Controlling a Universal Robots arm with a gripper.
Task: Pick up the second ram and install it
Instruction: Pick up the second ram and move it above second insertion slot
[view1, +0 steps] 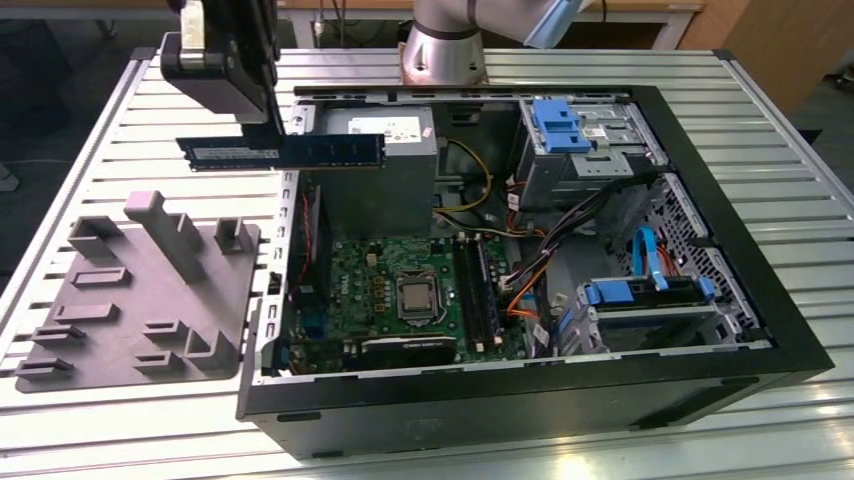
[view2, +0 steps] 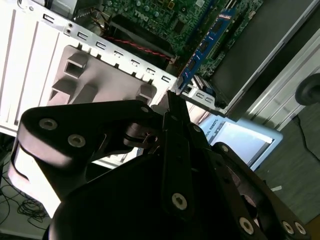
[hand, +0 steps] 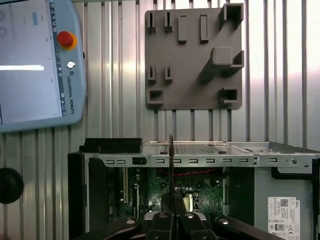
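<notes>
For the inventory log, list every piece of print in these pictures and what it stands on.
teach pendant: a maker's mark beside its red button, left unquoted; screen text blurred.
white sticker on the computer case: too small to read.
second ram, held in the gripper: label too small to read.
power supply label: too small to read.

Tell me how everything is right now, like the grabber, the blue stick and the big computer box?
second ram: held level in the air, not plugged in yet.
gripper: shut on the second ram.
computer case: lying on its side, open, motherboard showing.
grey holder tray: flat on the table beside the computer case.
teach pendant: screen lit.
</notes>
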